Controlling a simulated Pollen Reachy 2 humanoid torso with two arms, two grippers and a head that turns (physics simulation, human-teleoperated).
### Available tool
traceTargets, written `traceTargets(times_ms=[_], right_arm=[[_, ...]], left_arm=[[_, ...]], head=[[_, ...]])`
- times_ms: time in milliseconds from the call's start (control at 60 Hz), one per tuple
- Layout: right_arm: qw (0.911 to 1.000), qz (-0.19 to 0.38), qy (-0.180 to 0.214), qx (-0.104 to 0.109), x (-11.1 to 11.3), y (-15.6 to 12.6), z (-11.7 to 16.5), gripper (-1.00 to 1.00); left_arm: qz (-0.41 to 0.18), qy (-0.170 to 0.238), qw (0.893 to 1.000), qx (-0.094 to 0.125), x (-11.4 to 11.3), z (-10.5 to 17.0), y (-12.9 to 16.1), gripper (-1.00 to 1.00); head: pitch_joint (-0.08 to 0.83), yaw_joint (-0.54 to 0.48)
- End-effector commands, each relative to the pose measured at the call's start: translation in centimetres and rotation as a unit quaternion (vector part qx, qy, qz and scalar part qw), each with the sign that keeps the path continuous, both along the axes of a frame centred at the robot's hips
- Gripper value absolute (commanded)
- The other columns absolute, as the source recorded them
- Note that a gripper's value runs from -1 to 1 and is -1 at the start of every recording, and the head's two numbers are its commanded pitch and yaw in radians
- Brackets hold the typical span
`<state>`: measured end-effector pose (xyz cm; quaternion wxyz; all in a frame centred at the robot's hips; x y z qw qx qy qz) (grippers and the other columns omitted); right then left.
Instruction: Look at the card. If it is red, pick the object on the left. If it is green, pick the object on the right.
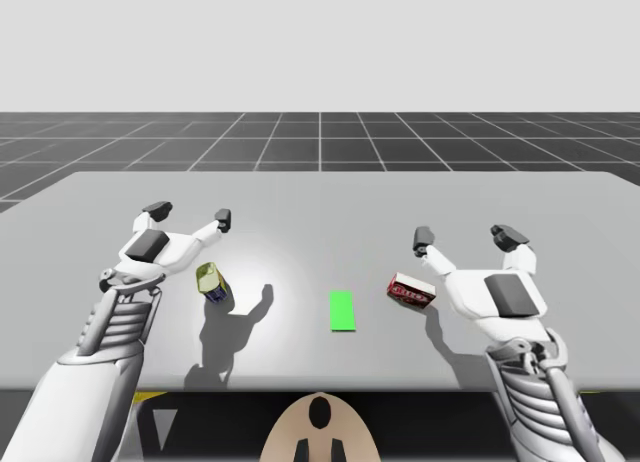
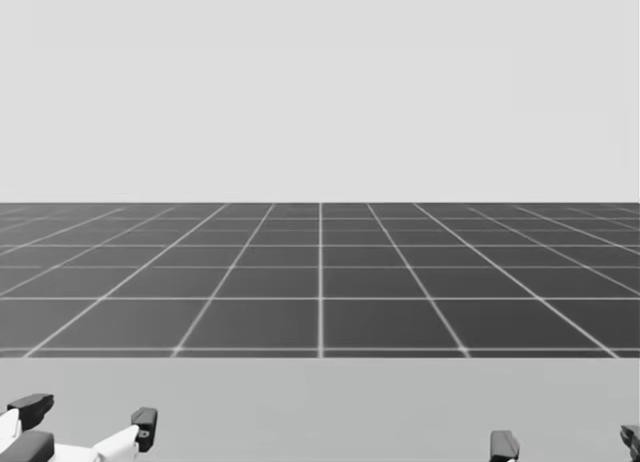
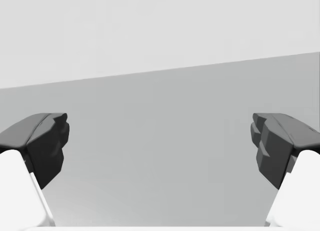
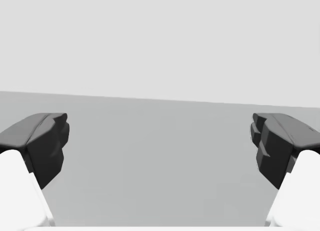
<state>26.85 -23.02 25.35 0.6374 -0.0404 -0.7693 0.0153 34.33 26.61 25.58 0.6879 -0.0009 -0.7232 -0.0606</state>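
In the middle of the bench (image 1: 330, 207), toward its near edge, lies the card (image 1: 342, 310), flat and face up. It is green, so by the rule the thing to take is the one on the right. That is the red box (image 1: 411, 291), lying low on the bench just to the right of the card and apart from it. I judge the card sits between the two candidates so that left and right read plainly from where I sit. My right end effector (image 1: 466, 238) hangs above the bench just beyond the red box and to its right. In the high view the box's right end stops just short of the white palm behind the fingers, and they do not touch. The fingers (image 4: 40, 146) stand wide apart with nothing between them and bare bench ahead in the right wrist view. So the box is not yet grasped, and the end effector points past it rather than at it. I judge it would need to draw back and come down over the box before closing. On the card's other side, farther off than the box, is the yellow-green can (image 1: 212, 282), which looks tilted and is not wanted here. My left end effector (image 1: 188, 216) hovers just beyond the can, its jaws equally wide, holding and touching nothing, in what looks like a mirrored ready pose.
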Motion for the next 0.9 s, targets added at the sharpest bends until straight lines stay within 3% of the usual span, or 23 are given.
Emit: traceTargets(times_ms=[17,50,117,583,900], right_arm=[[0.9997,-0.001,-0.006,0.024,-0.26,0.28,-0.21,-1.00],[0.9999,0.001,-0.013,0.010,-0.35,0.32,-0.16,-1.00],[0.9999,-0.002,-0.012,0.005,-0.30,0.42,-0.03,-1.00],[1.0000,-0.001,0.000,0.004,-0.07,0.15,-0.14,-1.00],[1.0000,0.002,0.002,-0.004,0.05,0.29,-0.41,-1.00]], left_arm=[[0.000,-0.001,1.000,0.002,-0.03,0.01,-0.03,-1.00],[0.001,-0.002,1.000,0.003,-0.03,0.00,-0.03,-1.00],[0.001,-0.002,1.000,0.003,-0.05,0.00,-0.02,-1.00],[-0.003,0.001,1.000,0.014,0.05,-0.19,-0.21,-1.00],[-0.004,0.002,1.000,0.019,0.04,-0.16,-0.30,-1.00]], head=[[0.020,0.00],[0.021,0.00],[0.036,0.00],[0.421,0.00],[0.615,-0.02]])
